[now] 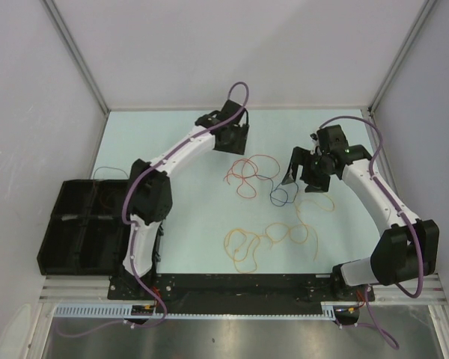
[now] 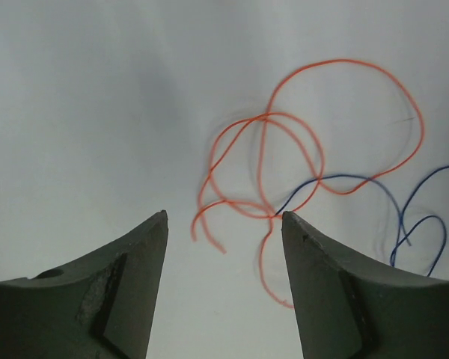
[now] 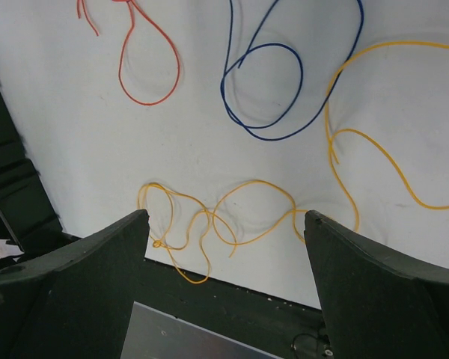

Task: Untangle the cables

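A red cable (image 1: 245,176) lies in loose loops at the table's middle; it also shows in the left wrist view (image 2: 299,142). A dark blue cable (image 1: 281,196) lies just right of it, with one end crossing the red loops (image 2: 337,179). A yellow-orange cable (image 1: 273,235) sprawls nearer the front (image 3: 209,221). My left gripper (image 1: 232,138) is open and empty, above the table behind the red cable (image 2: 224,224). My right gripper (image 1: 305,173) is open and empty, above the blue cable's right side (image 3: 224,224). The red (image 3: 146,60) and blue (image 3: 273,82) loops show in the right wrist view.
A black compartmented bin (image 1: 82,228) stands at the left edge, with a thin dark wire (image 1: 108,173) by its far rim. White walls enclose the table on three sides. A black base rail (image 1: 239,284) runs along the front.
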Controlling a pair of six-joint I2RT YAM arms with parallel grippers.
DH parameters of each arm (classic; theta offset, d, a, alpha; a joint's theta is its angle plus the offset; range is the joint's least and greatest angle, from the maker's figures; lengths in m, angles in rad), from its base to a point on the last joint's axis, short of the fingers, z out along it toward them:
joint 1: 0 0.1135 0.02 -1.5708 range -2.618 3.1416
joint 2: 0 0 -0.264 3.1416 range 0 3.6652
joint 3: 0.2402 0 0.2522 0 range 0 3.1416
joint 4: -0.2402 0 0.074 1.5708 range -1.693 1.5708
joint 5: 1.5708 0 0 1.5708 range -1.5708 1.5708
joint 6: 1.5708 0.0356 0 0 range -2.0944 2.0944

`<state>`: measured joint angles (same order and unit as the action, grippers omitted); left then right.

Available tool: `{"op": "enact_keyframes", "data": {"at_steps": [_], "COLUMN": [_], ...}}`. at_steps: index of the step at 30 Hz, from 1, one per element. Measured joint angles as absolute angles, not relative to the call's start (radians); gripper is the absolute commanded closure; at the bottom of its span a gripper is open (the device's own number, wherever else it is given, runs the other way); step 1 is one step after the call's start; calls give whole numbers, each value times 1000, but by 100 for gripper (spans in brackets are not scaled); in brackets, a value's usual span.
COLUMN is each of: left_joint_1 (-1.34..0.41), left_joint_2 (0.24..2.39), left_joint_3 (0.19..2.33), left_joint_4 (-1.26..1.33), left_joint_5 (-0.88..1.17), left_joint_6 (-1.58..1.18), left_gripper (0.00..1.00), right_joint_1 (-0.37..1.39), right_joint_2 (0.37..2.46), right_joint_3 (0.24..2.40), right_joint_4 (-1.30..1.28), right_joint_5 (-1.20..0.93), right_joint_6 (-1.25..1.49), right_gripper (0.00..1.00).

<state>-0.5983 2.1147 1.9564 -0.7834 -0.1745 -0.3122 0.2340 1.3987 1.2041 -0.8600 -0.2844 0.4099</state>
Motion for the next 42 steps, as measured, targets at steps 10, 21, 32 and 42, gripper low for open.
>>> {"op": "enact_keyframes", "data": {"at_steps": [10, 21, 32, 42], "left_joint_1": [-625, -611, -585, -586], "left_joint_2": [2333, 2349, 2370, 2368], "left_joint_3": [2110, 2109, 2049, 1965], "left_joint_4": [-760, -729, -688, -633], "left_joint_5": [-98, -155, -163, -141], "left_joint_6": [-303, -267, -234, -228], "left_gripper": [37, 42, 47, 51], "right_joint_1": [196, 196, 196, 196], "right_joint_2": [1394, 1398, 1436, 1449], "right_joint_3": [1205, 1225, 1242, 1248], "right_joint_4": [-930, -983, -1002, -1016], "right_joint_5": [-258, -242, -232, -226], "right_joint_6": [410, 409, 402, 391], "right_gripper": [11, 11, 11, 11]}}
